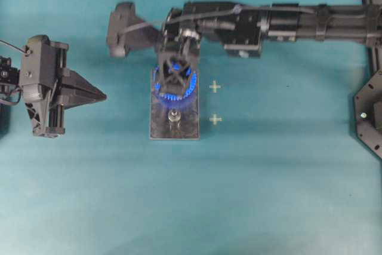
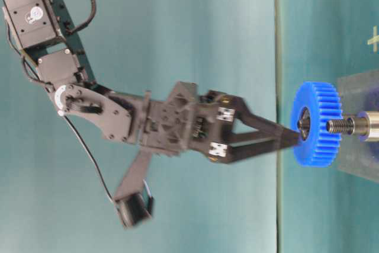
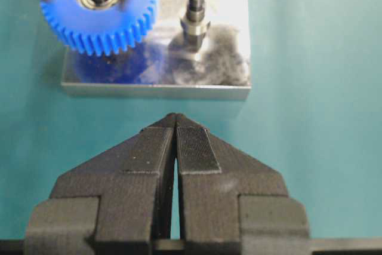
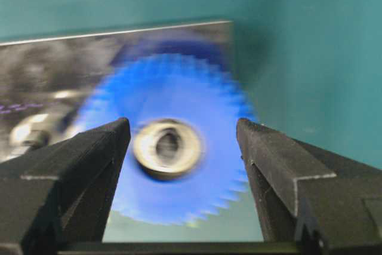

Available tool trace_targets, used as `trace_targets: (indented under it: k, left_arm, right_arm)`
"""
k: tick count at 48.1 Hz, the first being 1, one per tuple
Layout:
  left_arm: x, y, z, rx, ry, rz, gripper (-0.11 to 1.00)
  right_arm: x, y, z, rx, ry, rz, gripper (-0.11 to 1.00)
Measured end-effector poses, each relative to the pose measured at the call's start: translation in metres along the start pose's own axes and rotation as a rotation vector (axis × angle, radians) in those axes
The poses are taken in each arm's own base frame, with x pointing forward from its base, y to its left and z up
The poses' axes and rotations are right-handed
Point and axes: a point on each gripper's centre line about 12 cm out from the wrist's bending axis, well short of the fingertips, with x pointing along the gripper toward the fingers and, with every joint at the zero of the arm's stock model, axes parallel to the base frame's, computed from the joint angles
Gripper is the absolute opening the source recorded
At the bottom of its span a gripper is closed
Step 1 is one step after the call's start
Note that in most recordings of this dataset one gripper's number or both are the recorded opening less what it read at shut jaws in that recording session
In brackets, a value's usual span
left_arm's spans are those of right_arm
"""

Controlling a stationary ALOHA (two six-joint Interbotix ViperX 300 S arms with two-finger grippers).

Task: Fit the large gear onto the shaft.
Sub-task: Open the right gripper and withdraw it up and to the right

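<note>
The large blue gear (image 1: pixel 169 95) hangs level over the far end of the grey plate (image 1: pixel 188 129), raised off it to about the height of the peg tops in the table-level view (image 2: pixel 317 146). The shaft is hidden under the gear but for its tip, which shows in the hub hole. My right gripper (image 1: pixel 174 76) is open right above it. Its fingertips (image 4: pixel 113 132) straddle the metal hub (image 4: pixel 167 147) against the gear's top face, and the gear is blurred there. The twin peg (image 1: pixel 173 117) stands bare beside it (image 3: pixel 194 19). My left gripper (image 3: pixel 175 120) is shut and empty, short of the plate (image 3: pixel 227 4).
Two pale cross marks (image 1: pixel 215 86) (image 1: pixel 215 119) lie on the teal table just right of the plate. A black fixture (image 1: pixel 370 111) stands at the right edge. The right arm (image 1: pixel 286 22) spans the back of the table.
</note>
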Motion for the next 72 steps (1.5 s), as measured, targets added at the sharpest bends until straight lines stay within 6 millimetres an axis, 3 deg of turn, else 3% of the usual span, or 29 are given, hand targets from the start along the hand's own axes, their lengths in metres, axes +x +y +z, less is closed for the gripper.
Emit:
trace_targets:
  k: [6,11,37,58,63,72]
  left_arm:
    - [-0.002,0.0,0.001,-0.001,-0.009,0.002,0.0]
    - [-0.003,0.0,0.001,-0.001,-0.011,0.002,0.0]
    - [-0.005,0.002,0.001,0.001,-0.015,0.007,0.0]
    - [-0.005,0.002,0.002,0.001,-0.017,0.007,0.0]
    - [-0.005,0.002,0.002,0.001,-0.018,0.008,0.0]
    - [-0.006,0.002,0.002,0.006,-0.021,0.009,0.0]
  right_arm:
    - [-0.031,-0.017,0.0,0.032,-0.058,-0.014,0.78]
    - [-0.048,-0.018,-0.011,0.037,-0.083,-0.02,0.78]
    - [-0.067,-0.009,-0.088,0.046,-0.332,-0.035,0.77]
    - [-0.082,0.015,-0.12,-0.004,-0.467,-0.02,0.76]
    - [-0.081,0.019,-0.129,-0.014,-0.499,-0.018,0.68]
    - [-0.088,0.021,-0.147,-0.006,-0.616,-0.021,0.34]
